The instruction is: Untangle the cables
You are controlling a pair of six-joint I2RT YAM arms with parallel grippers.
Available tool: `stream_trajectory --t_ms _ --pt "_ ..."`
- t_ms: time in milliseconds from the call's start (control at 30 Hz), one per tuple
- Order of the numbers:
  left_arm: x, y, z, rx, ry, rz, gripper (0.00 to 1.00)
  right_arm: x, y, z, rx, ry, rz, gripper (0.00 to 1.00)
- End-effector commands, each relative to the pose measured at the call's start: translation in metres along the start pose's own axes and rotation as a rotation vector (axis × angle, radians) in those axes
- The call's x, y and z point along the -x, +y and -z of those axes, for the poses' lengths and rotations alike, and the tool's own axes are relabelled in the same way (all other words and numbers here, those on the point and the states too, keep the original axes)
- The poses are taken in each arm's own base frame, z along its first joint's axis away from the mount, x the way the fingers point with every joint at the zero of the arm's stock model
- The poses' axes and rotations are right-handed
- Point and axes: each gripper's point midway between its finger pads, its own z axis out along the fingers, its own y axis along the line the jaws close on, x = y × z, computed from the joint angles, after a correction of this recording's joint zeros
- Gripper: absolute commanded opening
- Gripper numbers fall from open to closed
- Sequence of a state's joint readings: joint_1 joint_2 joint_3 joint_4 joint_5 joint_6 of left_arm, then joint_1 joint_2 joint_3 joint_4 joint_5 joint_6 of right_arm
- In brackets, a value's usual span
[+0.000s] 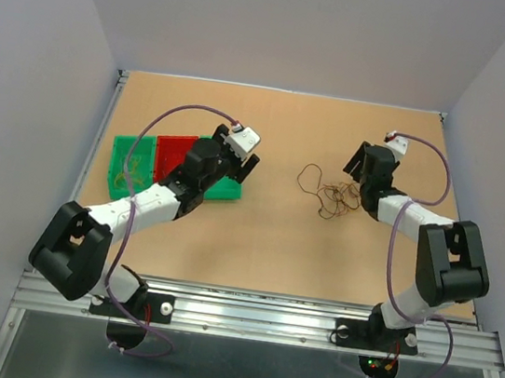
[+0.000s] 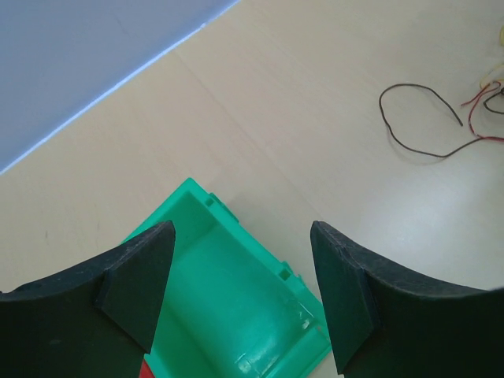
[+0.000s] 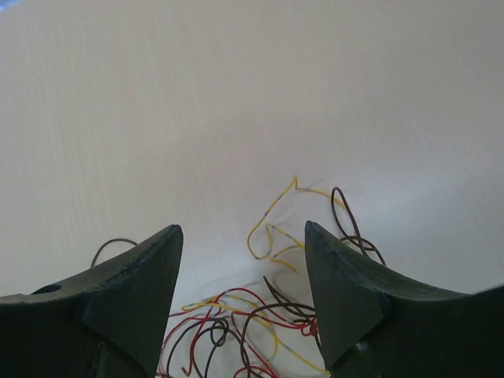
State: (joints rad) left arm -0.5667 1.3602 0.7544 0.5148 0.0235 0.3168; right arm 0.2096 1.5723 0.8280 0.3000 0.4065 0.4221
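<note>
The cables (image 1: 331, 198) lie as a loose tangle of thin yellow, red and dark brown wires on the tan table, right of centre. One dark strand loops out to the left (image 1: 311, 177), also seen far off in the left wrist view (image 2: 417, 118). My right gripper (image 1: 356, 174) hovers open just over the tangle's right side. In its wrist view the wires (image 3: 241, 290) lie on the table under the right gripper (image 3: 240, 236), with nothing pinched. My left gripper (image 1: 240, 164) is open and holds nothing. It hangs over a green bin (image 2: 236, 299), which shows between the fingers of the left gripper (image 2: 242, 236).
Three small bins sit side by side at the left: a green one (image 1: 128, 167) with a thin wire curled inside, a red one (image 1: 173, 152), and the green one (image 1: 226, 188) under my left gripper. Grey walls close the table at the back and both sides.
</note>
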Motion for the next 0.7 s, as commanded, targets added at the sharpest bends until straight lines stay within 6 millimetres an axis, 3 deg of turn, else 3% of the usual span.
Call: stream_trajectory --t_ms 0,167,233,333,400,467,500,600,633,667 --pt "0.043 0.008 0.005 0.07 -0.153 -0.032 0.81 0.015 0.009 -0.018 -0.003 -0.031 0.001 0.7" --pt "0.032 0.004 0.003 0.084 -0.131 -0.076 0.81 -0.012 -0.004 -0.047 -0.092 0.016 0.03 0.68" --pt "0.03 0.003 0.0 0.087 -0.132 -0.086 0.81 -0.01 -0.003 -0.056 -0.099 0.013 0.03 0.62" --pt "0.021 -0.001 -0.007 0.08 -0.116 -0.102 0.81 -0.009 -0.004 -0.061 -0.102 0.008 0.039 0.02" --pt "0.019 -0.004 -0.011 0.076 -0.112 -0.112 0.81 0.02 0.009 -0.048 -0.031 -0.071 0.028 0.01" --pt "0.019 -0.006 -0.015 0.07 -0.112 -0.116 0.81 0.024 0.01 -0.031 0.021 -0.102 0.035 0.0" --pt "0.02 -0.009 -0.016 0.065 -0.116 -0.115 0.81 0.048 0.019 -0.014 0.08 -0.162 0.037 0.01" --pt "0.023 -0.016 -0.017 0.036 -0.133 -0.114 0.81 0.057 0.052 0.02 0.32 -0.189 0.061 0.0" --pt "0.023 -0.018 -0.015 0.027 -0.139 -0.115 0.81 0.074 0.077 0.047 0.483 -0.228 0.062 0.0" --pt "0.024 -0.02 -0.013 0.02 -0.144 -0.112 0.81 0.074 0.088 0.062 0.57 -0.23 0.064 0.01"
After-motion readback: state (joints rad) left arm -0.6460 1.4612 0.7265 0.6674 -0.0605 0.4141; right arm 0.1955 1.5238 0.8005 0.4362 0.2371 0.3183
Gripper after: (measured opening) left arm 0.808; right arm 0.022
